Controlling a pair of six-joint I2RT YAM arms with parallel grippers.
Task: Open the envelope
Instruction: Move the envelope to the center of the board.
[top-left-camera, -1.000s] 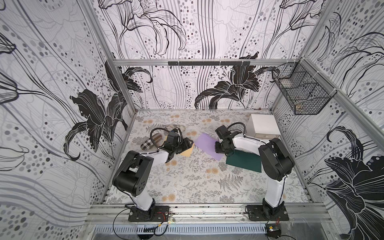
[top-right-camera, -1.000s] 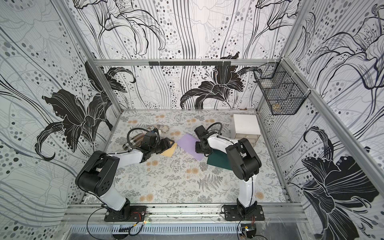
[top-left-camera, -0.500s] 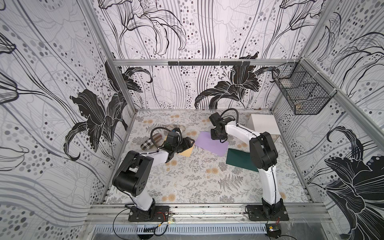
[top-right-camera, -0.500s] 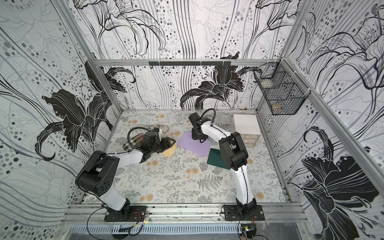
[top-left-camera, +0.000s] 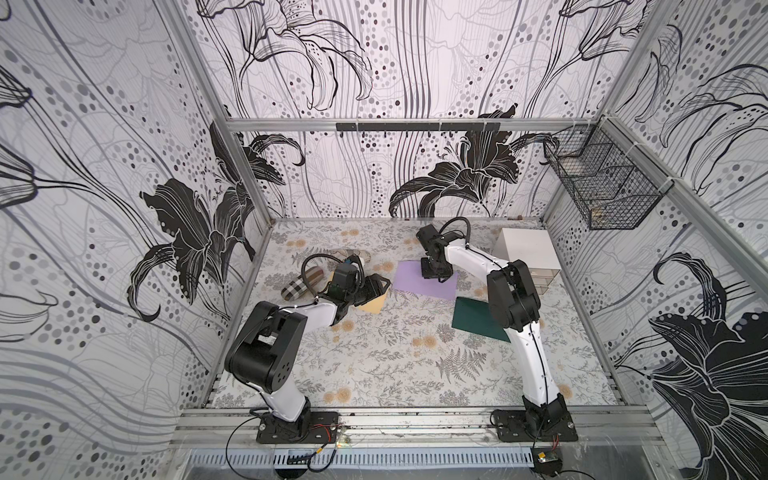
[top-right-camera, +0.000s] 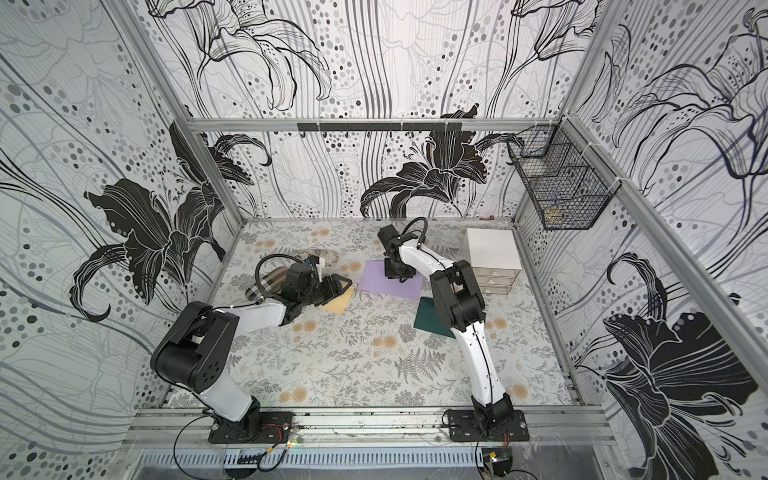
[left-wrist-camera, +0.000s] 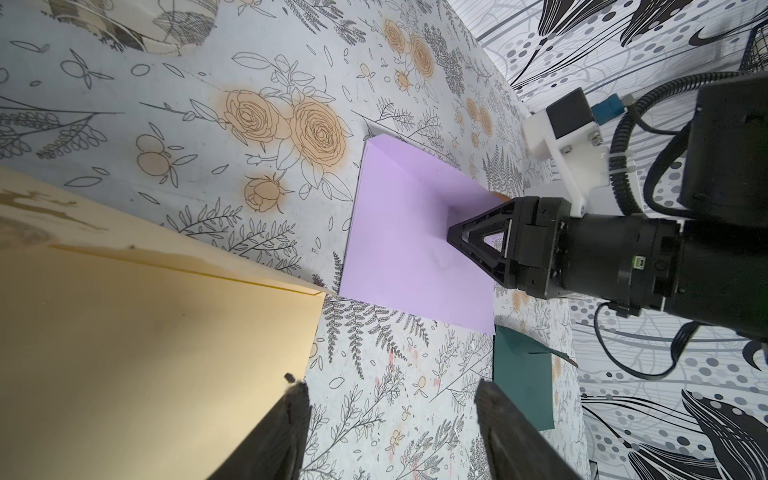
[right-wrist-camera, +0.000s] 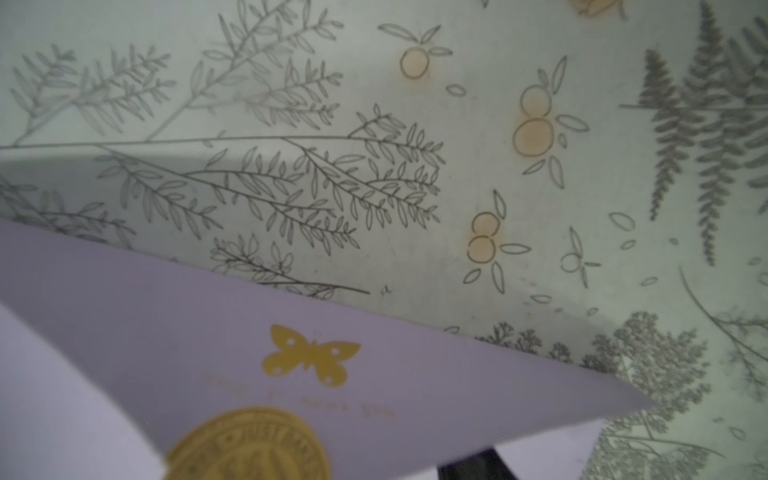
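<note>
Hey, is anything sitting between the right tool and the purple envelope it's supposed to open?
Nothing visible does. The right tool sits right at the purple envelope, with the yellow envelope and green envelope lying off to its sides, not between them.

the left arm (top-left-camera: 309, 311) sits low: its upper link leans forward from the base and its white forearm stretches almost level toward the middle. the left gripper (top-left-camera: 376, 286) points sideways toward the other arm. in the left wrist view its two fingers (left-wrist-camera: 286, 432) stand well apart with nothing between them. the right arm (top-left-camera: 536, 361) rises from its base, folds at a black elbow (top-left-camera: 513, 297) and reaches back and inward. its wrist (top-left-camera: 430, 241) turns down, so the right gripper (top-left-camera: 435, 277) points straight downward. seen side-on, only one finger (left-wrist-camera: 484, 214) shows, so the gap between its jaws cannot be judged.
</note>
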